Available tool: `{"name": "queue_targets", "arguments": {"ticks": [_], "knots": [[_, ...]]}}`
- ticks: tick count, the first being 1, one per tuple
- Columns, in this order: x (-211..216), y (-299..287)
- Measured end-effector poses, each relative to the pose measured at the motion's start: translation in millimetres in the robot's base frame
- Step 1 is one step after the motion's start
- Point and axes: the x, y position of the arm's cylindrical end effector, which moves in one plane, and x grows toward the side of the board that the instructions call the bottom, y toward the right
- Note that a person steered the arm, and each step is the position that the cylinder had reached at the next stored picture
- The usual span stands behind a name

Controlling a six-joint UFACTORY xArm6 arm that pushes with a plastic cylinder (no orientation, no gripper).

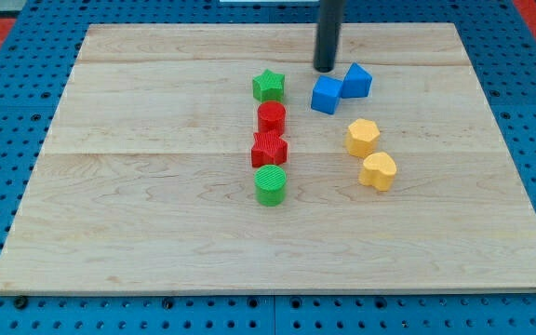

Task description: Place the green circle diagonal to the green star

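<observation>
The green circle (pixel 271 185) sits at the bottom of a column of blocks near the board's middle. The green star (pixel 269 86) is at the column's top. Between them lie a red circle (pixel 272 117) and a red star (pixel 269 149), close together. My tip (pixel 325 69) is a dark rod end near the view's top, right of the green star and just above and left of two blue blocks. It touches none of the green blocks.
Two blue blocks (pixel 326 95) (pixel 356 81) sit side by side right of the green star. A yellow hexagon (pixel 362 137) and a yellow heart (pixel 377 171) lie lower right. The wooden board (pixel 110 186) rests on a blue pegboard.
</observation>
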Motion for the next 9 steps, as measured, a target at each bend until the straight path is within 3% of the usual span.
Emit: {"name": "queue_targets", "arguments": {"ticks": [1, 3, 4, 6, 7, 9], "knots": [[23.5, 37.7], [26.9, 93.5], [72.9, 125.4], [107.3, 27.9], [87.8, 22.3], [89.9, 70.8]]}}
